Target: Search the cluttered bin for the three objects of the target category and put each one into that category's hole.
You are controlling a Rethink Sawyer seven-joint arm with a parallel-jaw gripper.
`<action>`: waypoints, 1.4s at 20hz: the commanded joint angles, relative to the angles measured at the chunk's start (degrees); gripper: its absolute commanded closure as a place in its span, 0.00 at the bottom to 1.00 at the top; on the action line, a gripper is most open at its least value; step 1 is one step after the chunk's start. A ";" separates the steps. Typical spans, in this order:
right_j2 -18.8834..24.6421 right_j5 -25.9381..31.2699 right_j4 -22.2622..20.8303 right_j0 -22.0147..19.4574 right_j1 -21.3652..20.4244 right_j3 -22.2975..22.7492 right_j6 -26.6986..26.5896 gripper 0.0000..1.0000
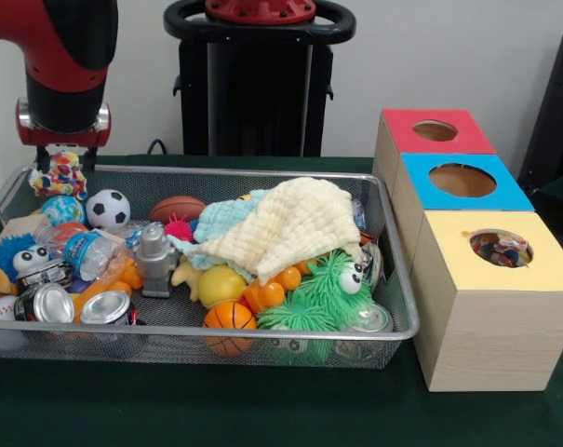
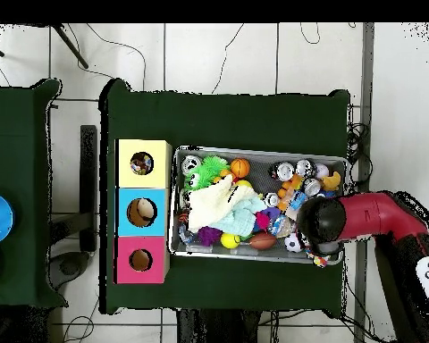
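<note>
The wire mesh bin (image 1: pixel 262 333) is full of toys. My gripper (image 1: pixel 63 160) hangs over the bin's far left corner, open around a white cloth piece with bright spots (image 1: pixel 60 175), which sits at about rim height. In the overhead view the arm's red and black head (image 2: pixel 321 219) covers the gripper, and the spotted cloth (image 2: pixel 321 260) shows at the bin's corner by the rim (image 2: pixel 254 150). The yellow-topped box (image 1: pixel 490 312) stands right of the bin. Its round hole (image 1: pixel 501 248) shows colourful spotted stuff inside, as it does from overhead (image 2: pixel 141 163).
A pale-yellow waffle cloth (image 1: pixel 295 223) lies over a mint-green cloth (image 1: pixel 223 216) mid-bin. Balls, cans, a green fuzzy toy (image 1: pixel 328 289) and a grey robot figure (image 1: pixel 155 259) fill the rest. The blue-topped (image 1: pixel 462 180) and red-topped (image 1: pixel 435 130) boxes stand behind the yellow one.
</note>
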 commanded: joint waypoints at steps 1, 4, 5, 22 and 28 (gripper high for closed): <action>-0.76 -6.01 -4.11 -0.74 5.23 1.04 -12.82 0.00; -0.69 -6.58 -4.25 -0.31 6.35 0.29 -12.47 0.00; -0.82 -6.70 -4.40 -0.17 6.59 0.08 -12.30 0.00; -3.50 -4.11 -9.29 2.22 3.39 -0.38 -15.35 0.00; -4.36 -3.79 -9.11 1.69 1.29 1.06 -15.95 0.00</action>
